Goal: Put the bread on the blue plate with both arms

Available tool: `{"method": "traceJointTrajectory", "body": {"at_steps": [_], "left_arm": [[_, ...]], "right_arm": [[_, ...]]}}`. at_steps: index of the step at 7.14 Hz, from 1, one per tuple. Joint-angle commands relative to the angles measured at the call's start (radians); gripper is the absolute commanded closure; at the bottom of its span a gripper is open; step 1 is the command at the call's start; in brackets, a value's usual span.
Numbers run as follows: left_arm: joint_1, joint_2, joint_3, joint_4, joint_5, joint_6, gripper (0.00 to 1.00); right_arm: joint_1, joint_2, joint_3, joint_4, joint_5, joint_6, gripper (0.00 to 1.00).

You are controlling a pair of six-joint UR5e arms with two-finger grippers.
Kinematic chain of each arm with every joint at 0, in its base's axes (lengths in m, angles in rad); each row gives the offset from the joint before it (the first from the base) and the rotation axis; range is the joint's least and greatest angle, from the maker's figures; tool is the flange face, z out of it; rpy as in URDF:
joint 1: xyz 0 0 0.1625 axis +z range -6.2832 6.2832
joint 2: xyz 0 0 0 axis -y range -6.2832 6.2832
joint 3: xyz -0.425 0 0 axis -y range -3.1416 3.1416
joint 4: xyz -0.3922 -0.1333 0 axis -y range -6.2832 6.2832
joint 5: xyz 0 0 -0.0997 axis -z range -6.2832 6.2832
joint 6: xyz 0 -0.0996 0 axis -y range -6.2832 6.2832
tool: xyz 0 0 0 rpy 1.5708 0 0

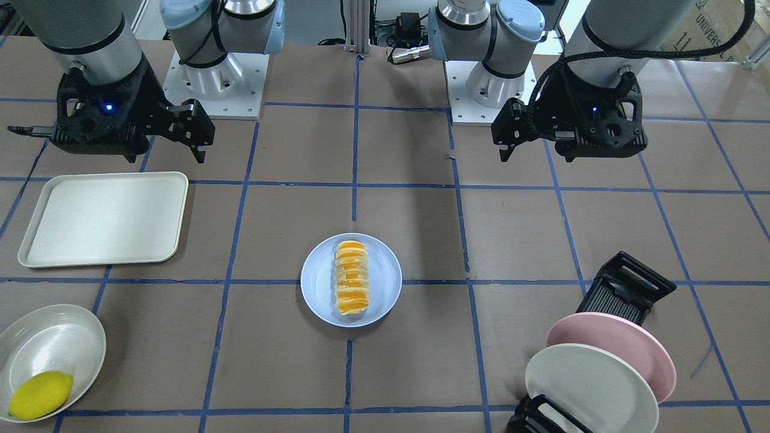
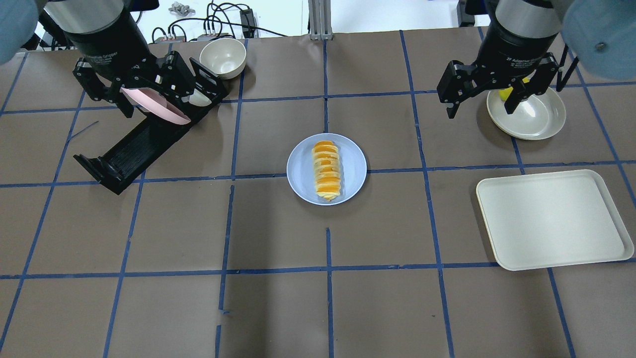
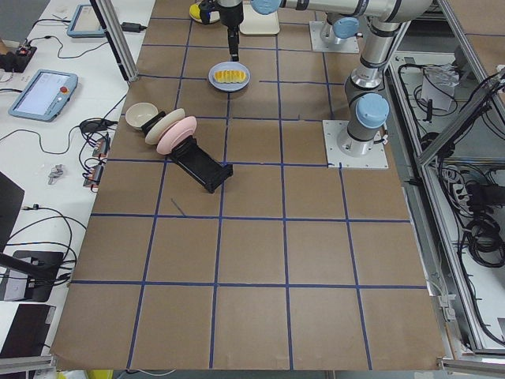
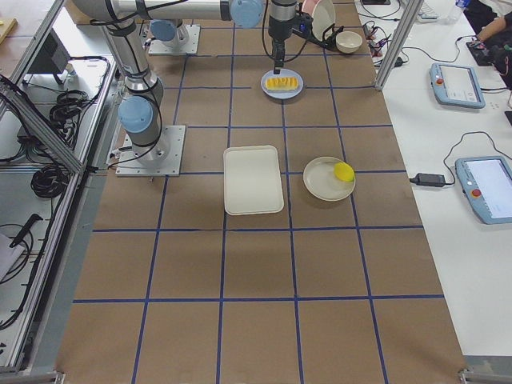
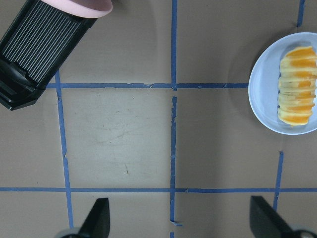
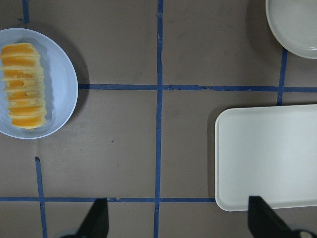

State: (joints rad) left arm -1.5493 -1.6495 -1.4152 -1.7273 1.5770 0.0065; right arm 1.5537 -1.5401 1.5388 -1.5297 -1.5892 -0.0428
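Observation:
The bread (image 1: pixel 352 278), a ridged orange and cream loaf, lies lengthwise on the blue plate (image 1: pixel 382 279) at the table's middle. It also shows in the overhead view (image 2: pixel 326 170), on the plate (image 2: pixel 300 171). My left gripper (image 2: pixel 156 104) is open and empty, raised over bare table, well to the left of the plate. My right gripper (image 2: pixel 481 112) is open and empty, raised beside the lemon bowl, well to the right of the plate. The left wrist view shows the bread (image 5: pixel 297 85) at its right edge. The right wrist view shows it (image 6: pixel 22 85) at its left edge.
A cream tray (image 2: pixel 551 219) lies at the right. A cream bowl (image 2: pixel 536 117) holds a yellow lemon (image 1: pixel 41 394). A black rack (image 2: pixel 129 154) at the left holds a pink plate (image 1: pixel 625 343) and a cream plate (image 1: pixel 589 385). A small bowl (image 2: pixel 223 57) stands behind it.

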Motion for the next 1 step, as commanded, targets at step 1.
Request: {"method": "traceJointTrajectory", "body": {"at_steps": [1], "left_arm": [[0.000, -0.006, 0.004, 0.002, 0.000, 0.000, 0.00]], "right_arm": [[0.000, 0.000, 0.001, 0.000, 0.000, -0.003, 0.00]]}}
